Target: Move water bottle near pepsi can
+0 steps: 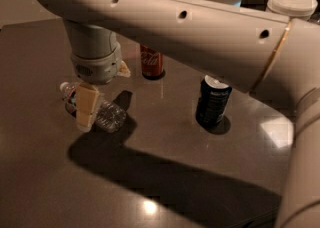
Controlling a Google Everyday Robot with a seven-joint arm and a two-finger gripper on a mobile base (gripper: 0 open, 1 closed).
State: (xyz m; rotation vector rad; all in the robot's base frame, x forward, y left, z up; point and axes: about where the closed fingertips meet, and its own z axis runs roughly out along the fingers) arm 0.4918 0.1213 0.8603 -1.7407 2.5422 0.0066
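Observation:
The water bottle (111, 117) lies on its side on the dark table (45, 182) at the left, white cap (64, 87) pointing left. My gripper (104, 101) hangs straight down over it from the big arm. One tan finger (85, 108) stands in front of the bottle's neck end and the other finger (123, 70) peeks out behind the wrist, so the jaws are apart with the bottle low between them. The pepsi can (212, 104), dark navy with a silver top, stands upright at centre right, well apart from the bottle.
A red-brown cola can (151, 62) stands behind the gripper, between bottle and pepsi can. The arm (200, 27) spans the upper frame and casts a wide shadow. A white lidded cup (292, 2) and dark containers sit at the back right.

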